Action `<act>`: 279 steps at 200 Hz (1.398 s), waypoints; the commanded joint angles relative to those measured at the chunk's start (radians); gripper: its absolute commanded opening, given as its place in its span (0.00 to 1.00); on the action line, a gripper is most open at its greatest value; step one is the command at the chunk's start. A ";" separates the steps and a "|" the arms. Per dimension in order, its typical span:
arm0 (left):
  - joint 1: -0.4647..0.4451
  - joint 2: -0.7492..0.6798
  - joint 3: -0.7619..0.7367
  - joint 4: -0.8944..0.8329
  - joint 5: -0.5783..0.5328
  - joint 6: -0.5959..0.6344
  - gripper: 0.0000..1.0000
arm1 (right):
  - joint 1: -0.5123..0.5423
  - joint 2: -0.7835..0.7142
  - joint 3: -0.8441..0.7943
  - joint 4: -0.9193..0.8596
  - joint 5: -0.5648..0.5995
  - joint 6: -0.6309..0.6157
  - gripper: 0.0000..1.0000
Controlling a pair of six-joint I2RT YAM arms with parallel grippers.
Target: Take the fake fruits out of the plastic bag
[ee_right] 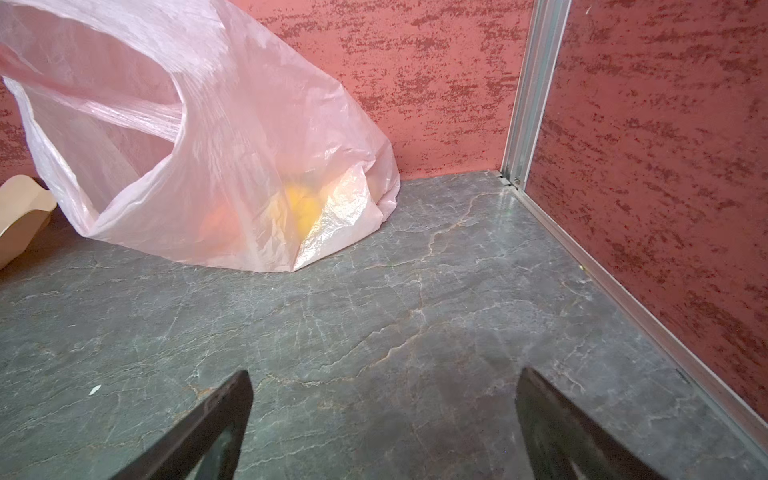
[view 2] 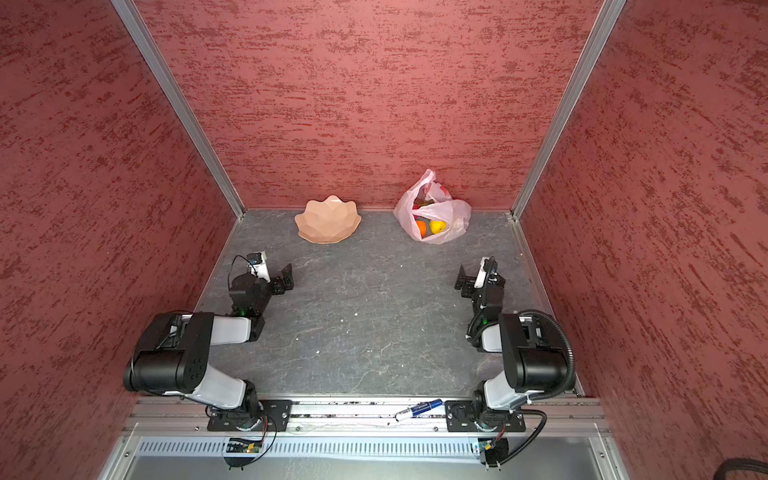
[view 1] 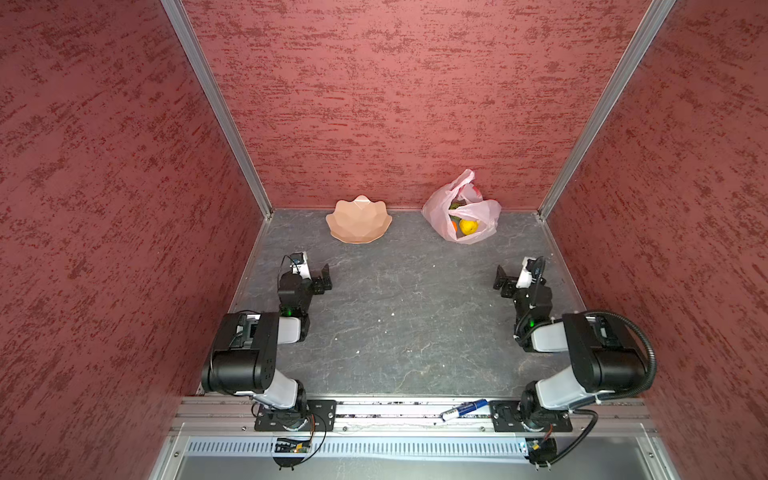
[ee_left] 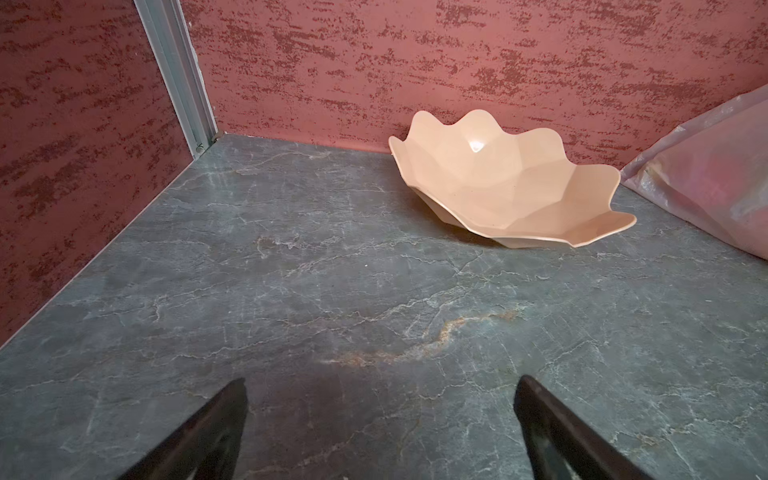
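Both top views show the plastic bag by the back wall, right of middle, with the fake fruits inside. A bowl sits close by on its left. The left gripper and right gripper are fingers spread, holding nothing. A marker lies on the front rail.

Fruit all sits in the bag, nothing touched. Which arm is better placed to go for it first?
Right. The plastic bag stands at the back on the right, straight ahead of the open right gripper. The left gripper, also open, faces the bowl instead and would have to reach across.
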 commanded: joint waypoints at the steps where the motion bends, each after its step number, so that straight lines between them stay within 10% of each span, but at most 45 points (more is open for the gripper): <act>1: -0.004 0.007 0.011 0.013 -0.004 0.015 1.00 | -0.007 0.002 0.018 0.009 -0.023 -0.028 0.99; 235: -0.010 -0.072 0.011 -0.049 0.045 0.040 1.00 | -0.007 -0.002 0.015 0.014 -0.018 -0.026 0.99; 279: -0.012 -0.356 0.101 -0.446 -0.026 -0.045 1.00 | -0.006 -0.173 0.252 -0.586 0.172 0.114 0.99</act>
